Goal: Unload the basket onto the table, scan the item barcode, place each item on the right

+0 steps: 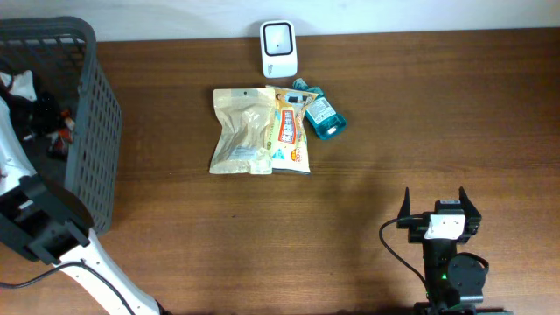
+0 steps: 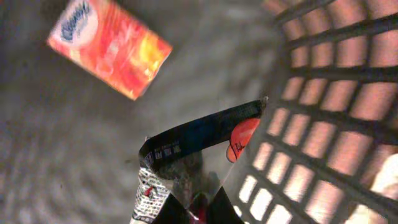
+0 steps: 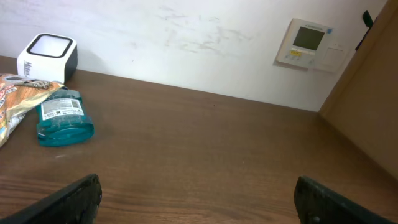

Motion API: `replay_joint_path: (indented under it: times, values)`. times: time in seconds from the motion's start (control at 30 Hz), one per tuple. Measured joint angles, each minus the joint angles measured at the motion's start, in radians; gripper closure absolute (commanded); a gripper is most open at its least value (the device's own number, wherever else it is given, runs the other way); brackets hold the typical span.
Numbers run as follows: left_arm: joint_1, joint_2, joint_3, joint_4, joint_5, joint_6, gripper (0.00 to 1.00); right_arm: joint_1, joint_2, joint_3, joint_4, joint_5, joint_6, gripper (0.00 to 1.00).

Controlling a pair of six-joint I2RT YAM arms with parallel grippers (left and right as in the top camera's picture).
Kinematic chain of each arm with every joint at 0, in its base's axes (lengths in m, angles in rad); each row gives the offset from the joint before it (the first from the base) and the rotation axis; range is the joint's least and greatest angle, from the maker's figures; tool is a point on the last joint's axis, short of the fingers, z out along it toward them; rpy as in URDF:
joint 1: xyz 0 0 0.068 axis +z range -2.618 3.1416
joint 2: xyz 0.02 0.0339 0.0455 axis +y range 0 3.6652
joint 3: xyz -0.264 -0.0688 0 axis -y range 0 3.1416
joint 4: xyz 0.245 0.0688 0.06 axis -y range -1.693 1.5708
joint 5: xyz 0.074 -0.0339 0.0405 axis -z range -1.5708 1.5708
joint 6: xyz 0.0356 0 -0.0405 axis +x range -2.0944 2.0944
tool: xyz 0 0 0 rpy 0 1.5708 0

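A: At the tabletop's (image 1: 262, 236) left edge, inside the basket (image 1: 98, 131), the left gripper (image 2: 194, 214) is rising with its fingers pressed together on the lower end of the dark packet (image 2: 199, 134). It looks like a thin pinch to me.

B: So it might slip on the lift?

A: It might. The packet's top corner also sits right beside the basket wall, so it could snag in the mesh going up. The orange tissue pack (image 2: 109, 46) lies apart on the basket floor, so I doubt it would be dragged along.

B: And the middle?

A: Near the far edge, the beige pouch (image 1: 241, 131), orange snack packet (image 1: 290, 131) and blue bottle (image 1: 322, 112) lie touching, just in front of the scanner (image 1: 278, 48). A low carry could knock them. A limp packet could also reach the scanner with its barcode folded or facing away. I cannot tell where the barcode is.

B: The right side?

A: By the near right corner, the right gripper (image 1: 435, 199) rests with its fingers wide apart, holding nothing, well apart from everything else.
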Motion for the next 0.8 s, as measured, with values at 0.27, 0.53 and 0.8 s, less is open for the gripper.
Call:
replay_joint_path:
  times: [0.27,0.53,0.8]
  values:
    - [0.002,0.011,0.298,-0.119,0.103,-0.003,1.0,0.0,0.0,0.0,0.0,0.0,0.0,0.01]
    - [0.005,0.007,0.734,-0.183,0.314,-0.106,1.0,0.0,0.0,0.0,0.0,0.0,0.0,0.02]
    - [-0.009,-0.145,0.757,-0.193,0.415,-0.177,1.0,0.0,0.0,0.0,0.0,0.0,0.0,0.02]
